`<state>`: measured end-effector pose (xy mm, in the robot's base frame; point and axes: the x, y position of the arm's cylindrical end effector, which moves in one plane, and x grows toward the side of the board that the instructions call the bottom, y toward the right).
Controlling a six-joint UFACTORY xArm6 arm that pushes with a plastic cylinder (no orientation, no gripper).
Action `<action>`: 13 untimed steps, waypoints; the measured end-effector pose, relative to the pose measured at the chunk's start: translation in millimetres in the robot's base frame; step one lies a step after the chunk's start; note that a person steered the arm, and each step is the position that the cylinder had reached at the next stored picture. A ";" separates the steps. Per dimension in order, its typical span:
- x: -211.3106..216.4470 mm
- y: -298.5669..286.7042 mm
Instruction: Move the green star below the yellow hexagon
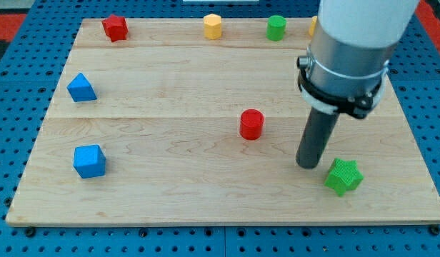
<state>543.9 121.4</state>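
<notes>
The green star (343,176) lies near the view's bottom right of the wooden board (170,193). The yellow hexagon (213,26) sits at the view's top, near the centre. My tip (308,165) rests on the board just left of the green star and slightly above it, with a small gap between them. The arm's grey and white body rises from it toward the view's top right.
A red cylinder (251,124) stands left of my tip. A green cylinder (276,28) and a partly hidden yellow block (313,26) sit at the top. A red block (115,28) is at top left. Two blue blocks (81,88) (89,160) lie at the left.
</notes>
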 end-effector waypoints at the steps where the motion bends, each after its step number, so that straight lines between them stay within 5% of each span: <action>1: 22.1 8.6; 2: -0.5 33.4; 3: 31.2 30.1; 4: 33.9 126.1; 5: -7.4 136.4; 8: -210.1 -16.9; 9: -205.4 57.5; 10: -249.4 26.2; 11: -288.5 -97.2; 12: -280.0 -110.4; 13: -274.8 -35.0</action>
<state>269.1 86.4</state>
